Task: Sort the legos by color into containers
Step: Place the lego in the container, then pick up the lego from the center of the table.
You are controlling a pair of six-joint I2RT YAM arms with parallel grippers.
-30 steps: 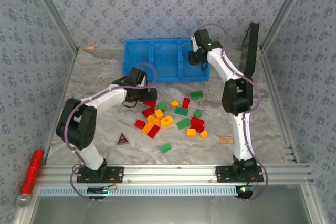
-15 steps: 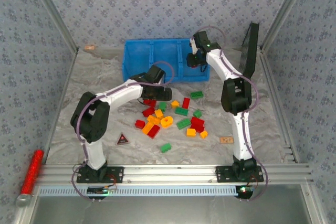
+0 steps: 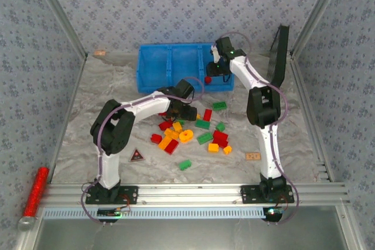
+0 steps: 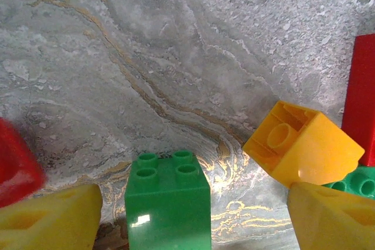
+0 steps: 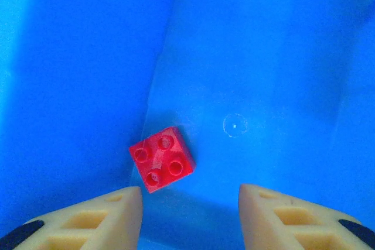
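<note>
From above, the bright blue three-compartment plastic bin (image 3: 155, 65) stands at the far side of the marbled grey counter (image 3: 105, 92). The left arm (image 3: 146, 102) reaches down into the scatter of small red, green and orange-yellow plastic bricks (image 3: 202, 139) in the middle of the counter. The right arm (image 3: 249, 77) hangs over the bin's right compartment, where a small red brick (image 3: 208, 78) shows.

At the left wrist, the left jaws stand wide apart and hold nothing. Their yellow fingers (image 4: 50, 221) flank a green four-stud brick (image 4: 168, 200) that sits on the counter, clear of both. An overturned orange-yellow brick (image 4: 302, 147) lies just beside the far finger.

At the right wrist, the right jaws are part open and empty over the blue compartment. The small red brick (image 5: 162, 159) lies studs up close to the compartment's wall.
</note>
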